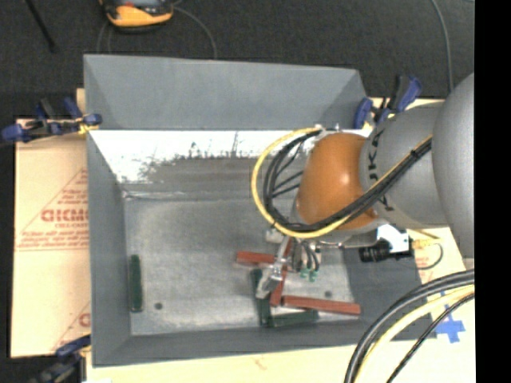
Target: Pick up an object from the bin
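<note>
Red-brown sticks (319, 304) and dark green sticks (289, 320) lie heaped at the near right of the bin (192, 238), with my gripper (281, 276) low among them, so I judge this the grasping step. I cannot tell whether the claw is clenched or released; next I need a firm close on one stick, then a straight lift. The arm (447, 166) bends steeply down from the right.

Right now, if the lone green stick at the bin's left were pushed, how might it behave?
The green stick looks straight and slim, so probably stiff and light. Lying flat, it would likely slide, hardly tip.
</note>
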Robot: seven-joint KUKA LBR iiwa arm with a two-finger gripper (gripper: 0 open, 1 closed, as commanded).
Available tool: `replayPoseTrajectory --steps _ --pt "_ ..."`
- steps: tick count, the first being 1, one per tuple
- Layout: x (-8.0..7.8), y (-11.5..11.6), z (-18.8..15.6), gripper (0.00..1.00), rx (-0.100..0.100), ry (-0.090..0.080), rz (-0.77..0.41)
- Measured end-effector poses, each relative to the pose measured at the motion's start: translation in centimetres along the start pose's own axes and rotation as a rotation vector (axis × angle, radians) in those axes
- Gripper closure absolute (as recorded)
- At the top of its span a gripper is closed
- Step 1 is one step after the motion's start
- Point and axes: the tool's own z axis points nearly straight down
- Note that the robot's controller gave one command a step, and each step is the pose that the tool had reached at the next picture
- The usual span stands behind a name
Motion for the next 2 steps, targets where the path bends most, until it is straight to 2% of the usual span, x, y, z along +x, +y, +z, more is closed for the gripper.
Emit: replayPoseTrajectory --steps 1,2 --pt "0.7 0.5 2.1 0.0 0.0 -0.001 0.115" --pt "-2.2 1.9 2.9 1.0 0.002 0.017 0.097"
